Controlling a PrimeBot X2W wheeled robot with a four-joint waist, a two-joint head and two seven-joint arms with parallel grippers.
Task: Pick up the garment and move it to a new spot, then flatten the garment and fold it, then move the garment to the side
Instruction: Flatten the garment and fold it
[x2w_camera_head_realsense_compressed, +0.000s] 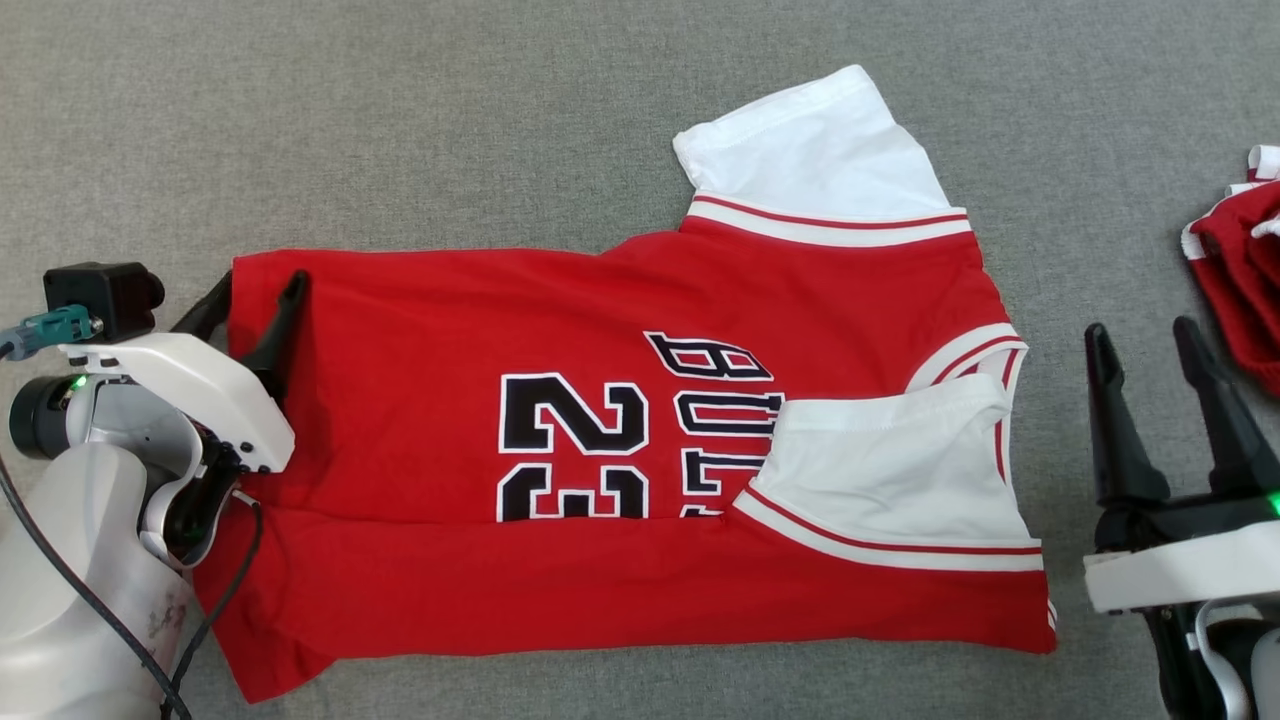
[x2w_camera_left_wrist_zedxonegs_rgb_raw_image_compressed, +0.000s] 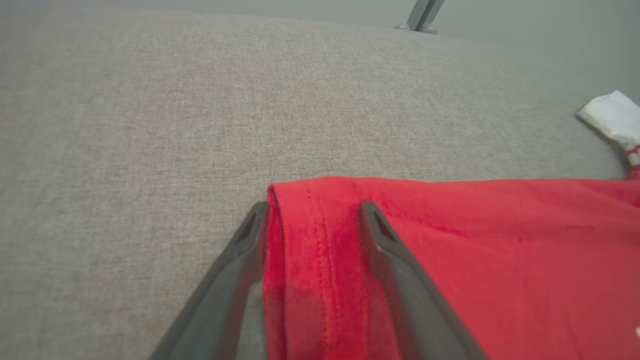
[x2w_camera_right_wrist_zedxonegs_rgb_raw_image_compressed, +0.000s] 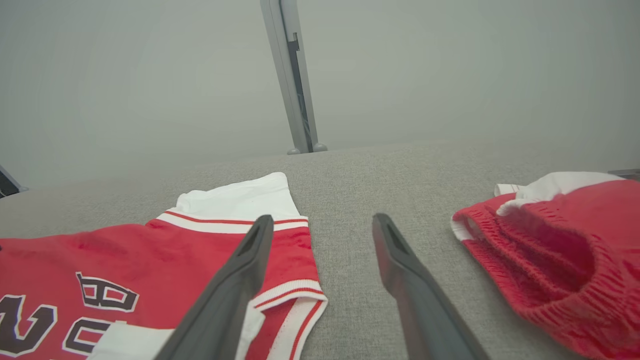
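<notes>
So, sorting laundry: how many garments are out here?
2: the red jersey spread in the middle, a bunched red garment at the right edge; others could lie out of frame.

— What's on the grey worktop (x2w_camera_head_realsense_compressed: 400, 120)?
— A crumpled red knit cloth (x2w_camera_head_realsense_compressed: 1245, 280) with white trim, at the worktop's right edge.
— And beyond it?
— A grey metal post (x2w_camera_right_wrist_zedxonegs_rgb_raw_image_compressed: 290, 80), standing behind the worktop's far edge.

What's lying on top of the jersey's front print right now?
A white sleeve is folded over the jersey, hiding part of the lettering. A folded-up red edge covers part of the number.
</notes>
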